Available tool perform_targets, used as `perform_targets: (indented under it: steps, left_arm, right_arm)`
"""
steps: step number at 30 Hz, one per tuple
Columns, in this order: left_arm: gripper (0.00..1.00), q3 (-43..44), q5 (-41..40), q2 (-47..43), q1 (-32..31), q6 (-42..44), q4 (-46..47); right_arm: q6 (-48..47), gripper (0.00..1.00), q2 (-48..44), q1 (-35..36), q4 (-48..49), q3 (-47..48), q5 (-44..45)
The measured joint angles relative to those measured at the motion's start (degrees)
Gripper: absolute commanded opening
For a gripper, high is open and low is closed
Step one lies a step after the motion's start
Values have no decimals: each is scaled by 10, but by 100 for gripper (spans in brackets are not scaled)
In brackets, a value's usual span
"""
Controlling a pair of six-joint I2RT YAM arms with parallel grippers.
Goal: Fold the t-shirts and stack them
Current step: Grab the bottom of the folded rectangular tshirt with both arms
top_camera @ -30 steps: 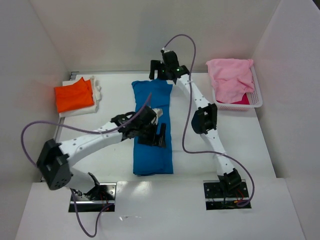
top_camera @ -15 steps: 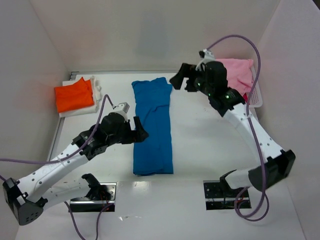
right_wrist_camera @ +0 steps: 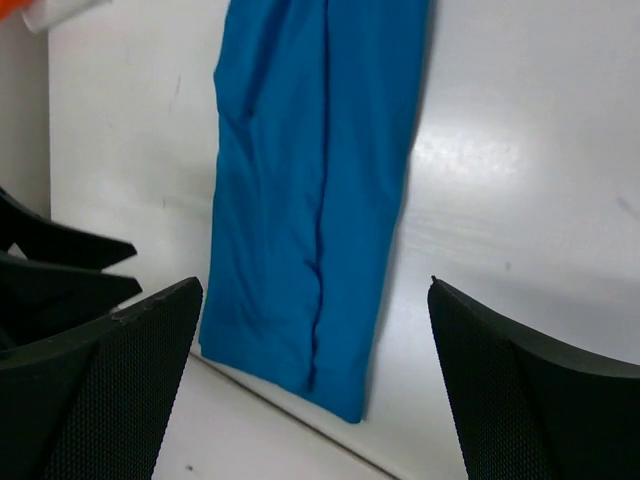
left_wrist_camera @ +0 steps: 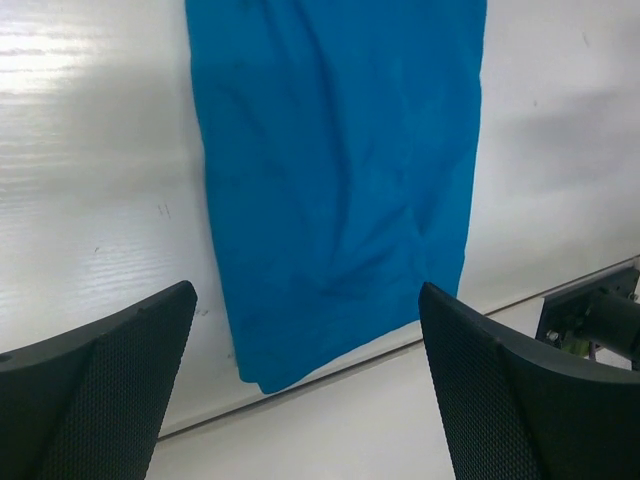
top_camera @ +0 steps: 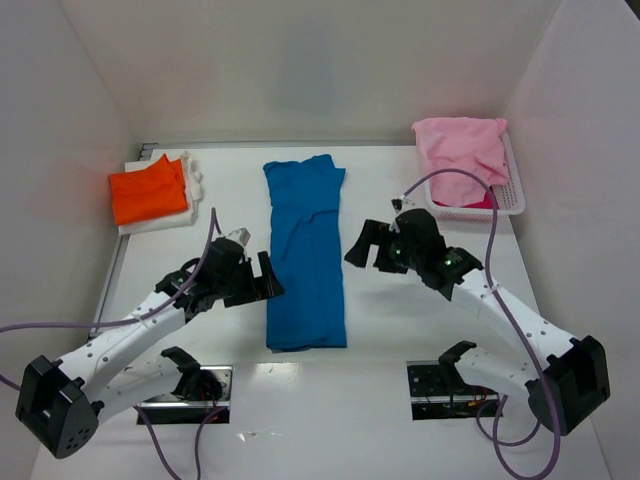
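**A:** The left gripper has its fingers spread wide with nothing in them, hovering just left of the blue t-shirt. The right gripper is the same deal on the other side — wide apart, empty.

**B:** Yep, the blue one lies between them on the table, folded into a long narrow strip. The orange t-shirt sits folded at the far left on some white cloth — the pink t-shirt is heaped in the white basket at the far right.

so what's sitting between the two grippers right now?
The blue t-shirt, folded into a long strip, lies between the left gripper and right gripper; clearest in the top view.
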Motion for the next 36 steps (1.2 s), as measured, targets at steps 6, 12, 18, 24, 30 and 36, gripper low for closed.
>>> perform_targets:
  steps: [6,12,18,24,30,36]
  left_arm:
    - [100,-48,12,-25,3,-8,16]
    - [100,-77,22,-104,3,-19,20]
    - [100,-87,28,-117,3,-32,23]
    - [100,-88,34,-58,3,-31,22]
    - [100,-86,36,-6,3,-28,36]
    - [100,-72,37,12,3,-25,39]
  right_arm:
    - [47,99,-14,66,3,-89,-5]
    - [93,99,-105,75,5,-164,-15]
    - [126,96,-155,76,25,-200,-41]
    - [151,96,-172,90,30,-246,-55]
    - [148,98,-108,98,40,-224,-52]
    - [144,100,-15,129,69,-191,-43]
